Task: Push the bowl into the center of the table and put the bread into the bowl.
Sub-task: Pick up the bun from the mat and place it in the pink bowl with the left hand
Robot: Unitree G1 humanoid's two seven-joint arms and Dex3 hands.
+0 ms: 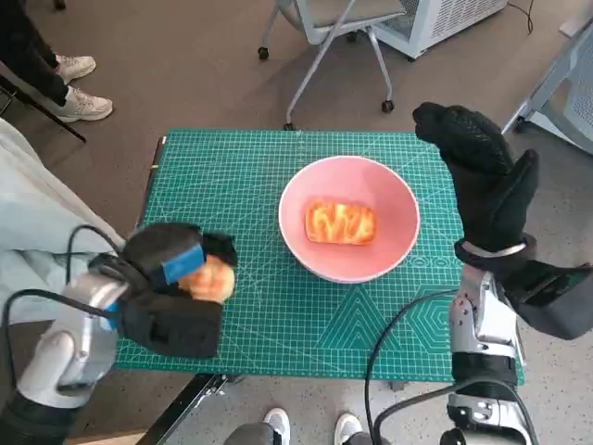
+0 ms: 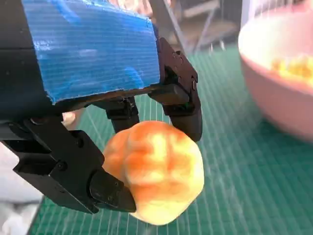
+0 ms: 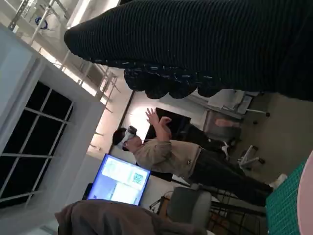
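Bowl (image 1: 349, 219) sits mid-bench (image 1: 232, 167), one bread (image 1: 341, 222) already inside. Left hand (image 1: 171, 287) grips a bun (image 2: 154, 169) near the bench's left front edge. Right hand (image 1: 482, 171) raised beside the bowl, holding nothing, fingers extended. Judged step: carrying. Next: swing left hand over the bowl, release.

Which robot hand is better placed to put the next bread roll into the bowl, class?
The left robot hand: it already holds a bread roll just beside the pink bowl. The right robot hand is raised by the bowl's far side, holding nothing.
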